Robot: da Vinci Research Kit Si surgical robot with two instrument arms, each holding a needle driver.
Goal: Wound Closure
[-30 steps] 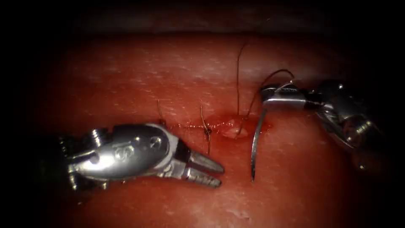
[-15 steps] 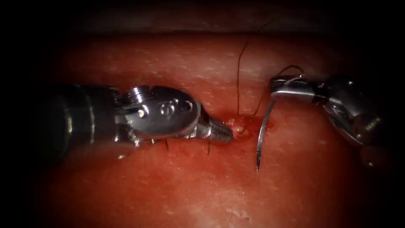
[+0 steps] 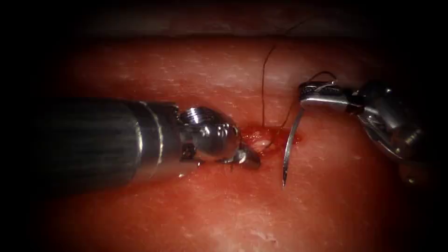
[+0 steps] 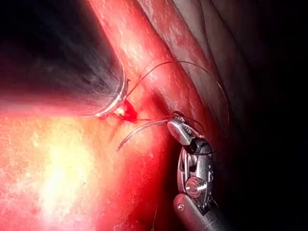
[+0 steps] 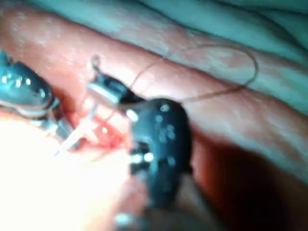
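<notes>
Jaws, my right steel needle driver [image 3: 302, 95]: clamped on curved silver needle [image 3: 289, 144] near its thread end, tip free above wet red tissue [image 3: 224, 205]. Left driver [image 3: 249, 158] jaws: I cannot tell; tip at cut.

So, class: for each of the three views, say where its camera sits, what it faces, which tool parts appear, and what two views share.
Endoscope: above and in front of the cut; left tool at the cut, right tool holding the needle near its thread end.
Left wrist: along its own shaft, facing the right tool.
Right wrist: close behind its own tool; the left tool is beyond.
Shared: needle, free of the tissue.
</notes>
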